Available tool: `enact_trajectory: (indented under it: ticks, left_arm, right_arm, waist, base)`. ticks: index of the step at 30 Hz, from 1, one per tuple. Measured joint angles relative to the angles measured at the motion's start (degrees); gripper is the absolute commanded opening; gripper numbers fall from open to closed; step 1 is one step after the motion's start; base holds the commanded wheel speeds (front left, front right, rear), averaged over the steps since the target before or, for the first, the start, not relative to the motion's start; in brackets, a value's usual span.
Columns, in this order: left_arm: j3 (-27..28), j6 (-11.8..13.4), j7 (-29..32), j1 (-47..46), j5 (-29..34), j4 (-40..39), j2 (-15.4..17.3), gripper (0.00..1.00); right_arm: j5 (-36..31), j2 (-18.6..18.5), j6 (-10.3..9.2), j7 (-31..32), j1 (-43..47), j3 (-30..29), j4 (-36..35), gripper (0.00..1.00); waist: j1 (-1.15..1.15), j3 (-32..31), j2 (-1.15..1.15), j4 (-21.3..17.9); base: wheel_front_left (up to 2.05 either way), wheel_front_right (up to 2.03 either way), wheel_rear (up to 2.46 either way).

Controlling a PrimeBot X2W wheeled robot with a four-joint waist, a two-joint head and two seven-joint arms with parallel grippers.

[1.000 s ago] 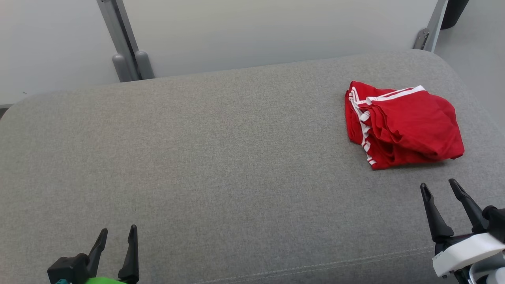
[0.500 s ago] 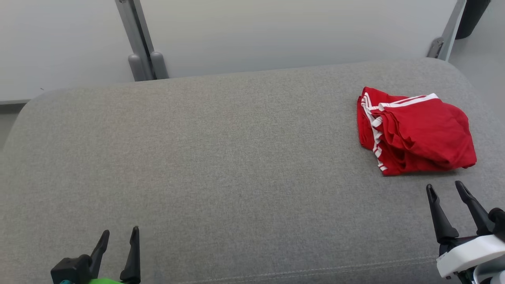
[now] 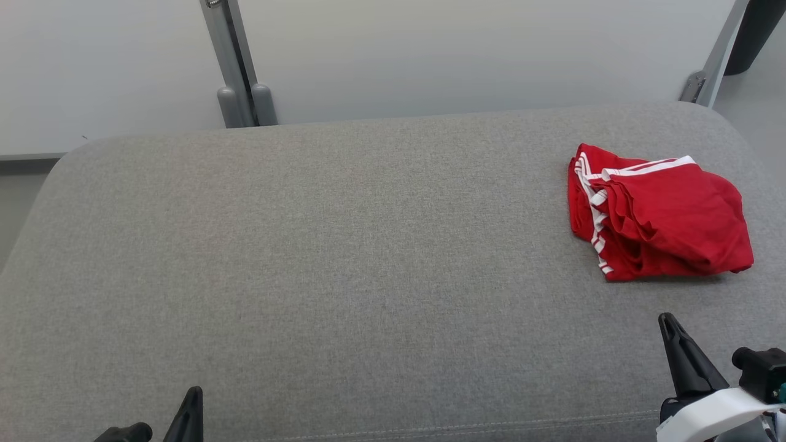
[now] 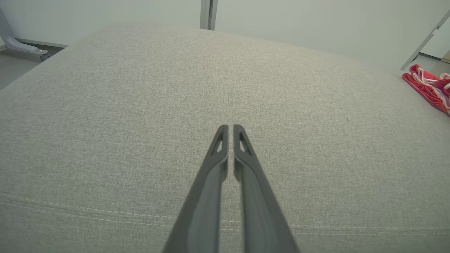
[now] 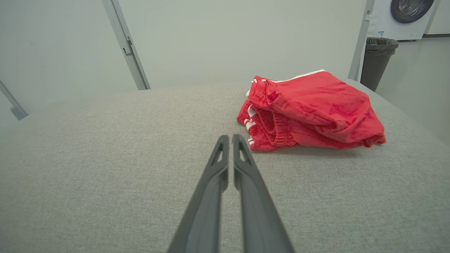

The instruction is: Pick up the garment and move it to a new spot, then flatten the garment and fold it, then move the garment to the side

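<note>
Red garment point(image 3: 660, 215) lies in a loose, layered bundle toward the far right of the grey upholstered counter point(image 3: 344, 258), white trim facing left. Step reads two ways: a bundle waiting to be lifted, or one folded and set aside. The rumpled top layer doesn't settle it, so no next move is named. Left gripper point(image 4: 228, 128) low at the near left edge, well apart from the cloth. Right gripper point(image 5: 228, 137) near right, pointing just beside the bundle. Both pairs of fingers drawn nearly together, grasping nothing
</note>
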Motion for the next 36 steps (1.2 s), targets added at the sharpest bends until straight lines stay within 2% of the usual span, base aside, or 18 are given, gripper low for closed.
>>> enact_trajectory:
  ticks: [7,16,36]
  left_arm:
    - [0.41,0.00,0.86,0.35,-2.43,1.04,-0.86,0.00]
    - [2.19,-0.52,3.44,0.07,-10.49,1.12,-1.57,0.00]
    - [5.68,-1.96,7.66,-3.08,-23.21,1.47,-2.98,0.00]
  right_arm:
    - [1.97,1.56,0.02,0.58,0.74,0.01,0.83,0.00]
    - [12.01,3.12,0.21,3.12,0.01,-1.67,1.15,0.00]
    - [26.38,5.70,0.81,7.59,-3.02,-5.00,2.31,0.00]
  waist:
    - [0.00,0.13,0.00,-0.13]
    - [0.00,0.51,0.00,-0.48]
    - [0.00,1.11,0.00,-1.02]
  base:
    - [0.00,0.00,0.00]
    - [0.00,0.00,0.00]
    - [0.00,0.00,0.00]
